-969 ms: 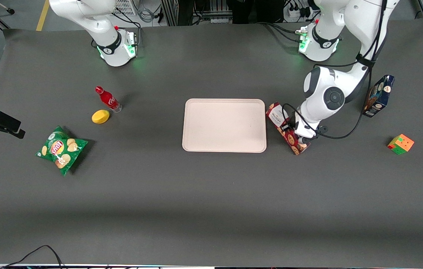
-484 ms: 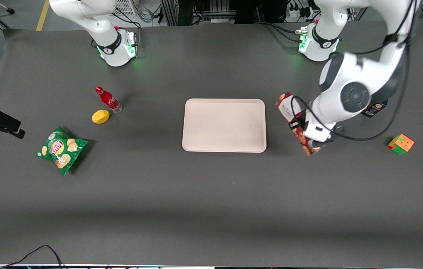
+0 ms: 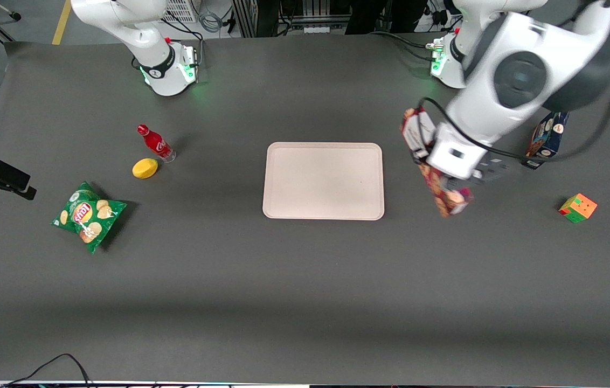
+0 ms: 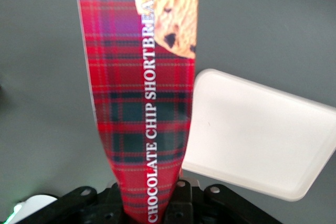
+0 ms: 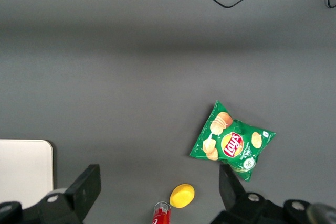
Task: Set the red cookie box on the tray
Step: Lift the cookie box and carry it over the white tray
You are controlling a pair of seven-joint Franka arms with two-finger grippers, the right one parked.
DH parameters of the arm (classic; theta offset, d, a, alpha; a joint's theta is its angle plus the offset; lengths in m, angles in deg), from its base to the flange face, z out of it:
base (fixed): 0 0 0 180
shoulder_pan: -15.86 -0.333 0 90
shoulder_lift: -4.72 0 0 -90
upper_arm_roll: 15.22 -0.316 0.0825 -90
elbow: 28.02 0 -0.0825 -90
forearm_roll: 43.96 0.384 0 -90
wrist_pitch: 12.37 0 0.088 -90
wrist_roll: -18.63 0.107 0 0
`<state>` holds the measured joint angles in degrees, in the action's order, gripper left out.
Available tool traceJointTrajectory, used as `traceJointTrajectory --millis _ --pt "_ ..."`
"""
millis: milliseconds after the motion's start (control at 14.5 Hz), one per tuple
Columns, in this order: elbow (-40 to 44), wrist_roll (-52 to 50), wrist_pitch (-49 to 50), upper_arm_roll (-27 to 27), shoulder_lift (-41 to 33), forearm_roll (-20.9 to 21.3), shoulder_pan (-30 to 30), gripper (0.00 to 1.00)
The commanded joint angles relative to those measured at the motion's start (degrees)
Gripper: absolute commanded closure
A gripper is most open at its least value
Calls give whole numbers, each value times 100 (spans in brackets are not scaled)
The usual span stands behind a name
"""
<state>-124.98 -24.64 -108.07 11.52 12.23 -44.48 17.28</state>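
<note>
From the front, the gripper [image 3: 448, 180] is squeezing the red cookie box [image 3: 434, 172] and has lifted it off the table [image 3: 305, 280], higher than a moment ago. The box is hanging in the air just beside the tray's [image 3: 324, 180] short edge on the working arm's side, so I think sliding over the tray comes next. A blue cookie box [image 3: 546, 137] and a colorful cube [image 3: 577, 207] are sitting nearer that table end.

From the left wrist, the fingers [image 4: 181, 195] are pinching the red cookie box [image 4: 144, 103] tight, and the tray [image 4: 257, 135] is lying bare below.

From the right wrist, a chip bag [image 5: 231, 142] and a lemon [image 5: 181, 195] are resting on the gray table [image 5: 131, 66].
</note>
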Motion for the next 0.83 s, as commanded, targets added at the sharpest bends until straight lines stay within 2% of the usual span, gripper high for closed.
traceJointTrajectory --millis 0,138,346,553,761 --pt "99 -15 -72 1058 127 473 33 100" --pt "29 -6 -308 1499 312 633 42 100" --pt "-356 -49 -817 1772 629 650 51 99" --pt "-1166 -426 -1924 1773 777 668 42 100" --pt "-1456 -1101 -2592 1773 1313 983 42 100"
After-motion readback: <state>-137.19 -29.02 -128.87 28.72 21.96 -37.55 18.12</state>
